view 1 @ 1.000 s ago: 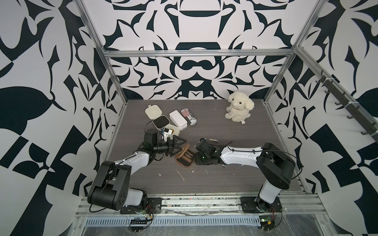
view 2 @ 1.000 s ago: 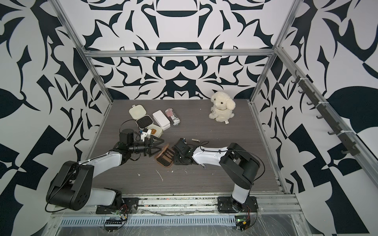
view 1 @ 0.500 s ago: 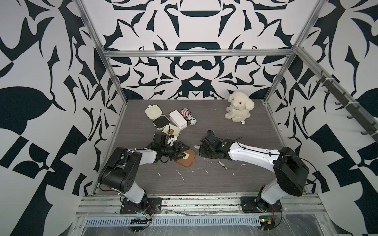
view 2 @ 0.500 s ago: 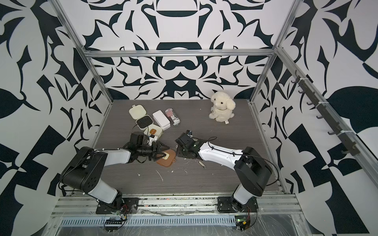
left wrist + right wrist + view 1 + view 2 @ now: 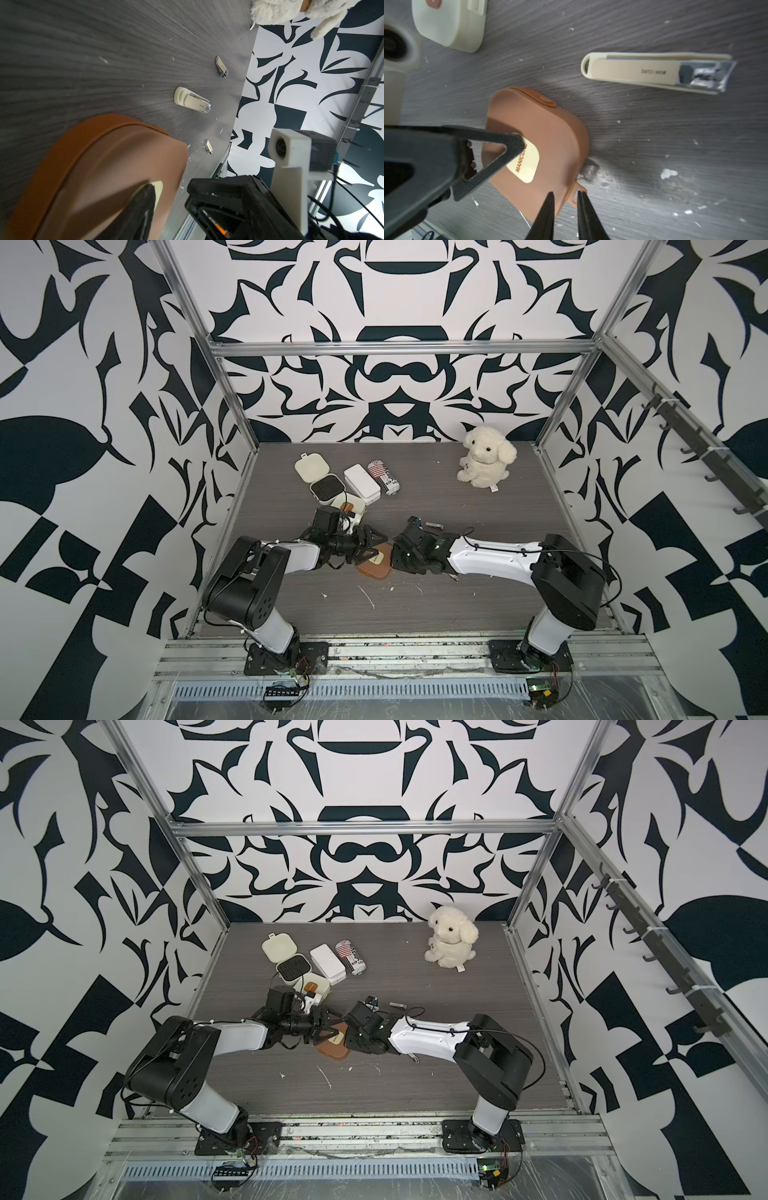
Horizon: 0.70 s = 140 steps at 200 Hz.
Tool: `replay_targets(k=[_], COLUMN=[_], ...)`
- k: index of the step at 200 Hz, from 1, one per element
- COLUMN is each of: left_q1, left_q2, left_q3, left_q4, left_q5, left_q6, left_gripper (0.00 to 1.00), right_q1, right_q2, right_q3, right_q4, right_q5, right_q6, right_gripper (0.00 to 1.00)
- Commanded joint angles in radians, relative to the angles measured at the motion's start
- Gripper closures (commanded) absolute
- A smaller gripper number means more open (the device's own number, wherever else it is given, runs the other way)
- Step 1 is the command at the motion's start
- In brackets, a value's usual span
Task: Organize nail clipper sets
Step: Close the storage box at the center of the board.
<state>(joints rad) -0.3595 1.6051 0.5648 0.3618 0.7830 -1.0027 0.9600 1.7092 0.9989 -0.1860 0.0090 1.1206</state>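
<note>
Tan-brown case [image 5: 550,128]: one, closed, label up, at mid table [image 5: 457,614], tab corner toward the right gripper [image 5: 564,194], whose jaws are narrowed about that tab; a grip cannot be told. The left gripper [image 5: 368,545] jaws are mostly open at it, one finger [image 5: 500,149] seen on the lid. Cream cases, two: open cream case [image 5: 327,489], closed cream case [image 5: 353,506]. Clippers, three: large cream clipper [image 5: 656,70] flat beside the case; small clipper [image 5: 434,525] lying crosswise; second small clipper [image 5: 455,578]. Behind are noted a white box [image 5: 361,483], striped can [image 5: 384,483] and plush dog [image 5: 484,462].

a lab robot cell: patterned walls [image 5: 399,302], aluminium frame [image 5: 399,347], grey tabletop [image 5: 457,605].
</note>
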Motion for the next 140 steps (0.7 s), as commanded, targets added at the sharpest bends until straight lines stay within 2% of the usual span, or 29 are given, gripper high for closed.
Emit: replay_targets(k=[1, 35, 67, 81, 106, 117, 140], left_q1=[0.002, 0.004, 0.004, 0.002, 0.003, 0.003, 0.002], left_q2=[0.013, -0.05, -0.155, -0.196, -0.197, -0.173, -0.123], left_q3=[-0.02, 0.011, 0.126, 0.195, 0.293, 0.303, 0.286], left_q4=[-0.136, -0.211, -0.449, -0.621, -0.869, -0.908, -0.892], left_q5=[-0.105, -0.109, -0.153, -0.224, -0.424, -0.478, -0.51], left_q6=[0.019, 0.035, 0.119, 0.193, 0.317, 0.351, 0.379], left_gripper=[0.29, 0.29, 0.26, 0.23, 0.19, 0.18, 0.18], right_q1=[0.008, 0.013, 0.016, 0.016, 0.016, 0.016, 0.016], right_q2=[0.002, 0.013, 0.015, 0.018, 0.034, 0.042, 0.053], right_q3=[-0.006, -0.022, -0.034, -0.033, -0.024, -0.02, -0.018], right_q4=[0.049, 0.048, 0.046, 0.044, 0.043, 0.042, 0.041], right_q5=[-0.014, -0.011, -0.009, -0.004, -0.004, -0.003, -0.003], right_q6=[0.032, 0.056, 0.056, 0.052, 0.048, 0.046, 0.043], right_gripper=[0.76, 0.76, 0.76, 0.76, 0.75, 0.74, 0.73])
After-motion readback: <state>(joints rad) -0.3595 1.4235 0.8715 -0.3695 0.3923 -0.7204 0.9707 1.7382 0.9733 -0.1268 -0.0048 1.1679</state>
